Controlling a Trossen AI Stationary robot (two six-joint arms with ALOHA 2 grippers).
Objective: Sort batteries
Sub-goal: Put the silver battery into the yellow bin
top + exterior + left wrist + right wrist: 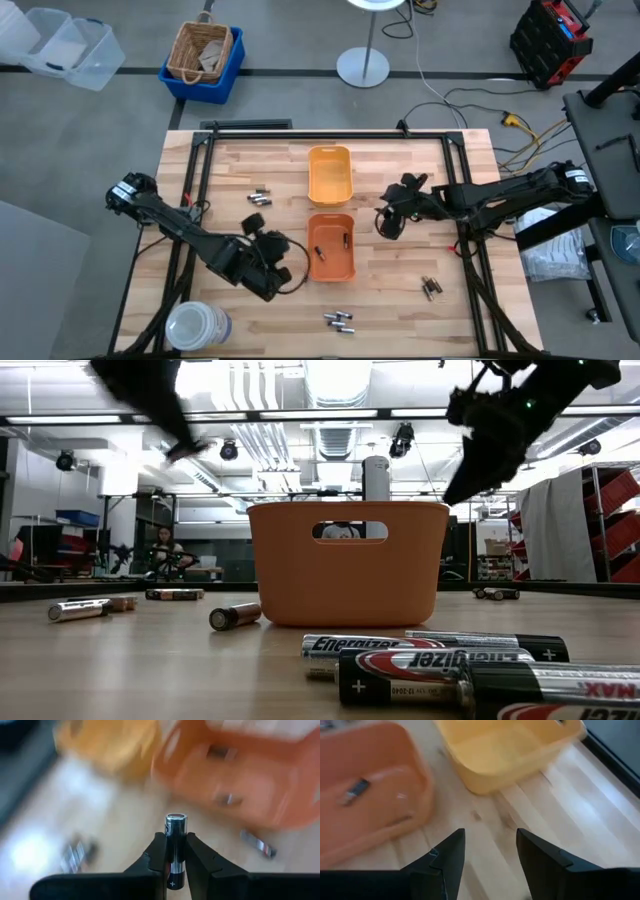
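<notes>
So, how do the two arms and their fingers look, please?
Both arms are dark, nearly black, made of jointed segments with black cables along them. The left gripper and the right gripper each have two dark, wedge-shaped fingers that taper toward the tips.

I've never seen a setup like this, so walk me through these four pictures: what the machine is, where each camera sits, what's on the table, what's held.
Two dark robot arms work at a wooden table. One camera looks straight down, one sits at table height, and one rides on each wrist. The left gripper is shut on a battery, seen close in its wrist view. The right gripper is open and empty, near the yellow-orange tray. The orange tray already holds a few batteries. Loose batteries lie scattered on the table.
</notes>
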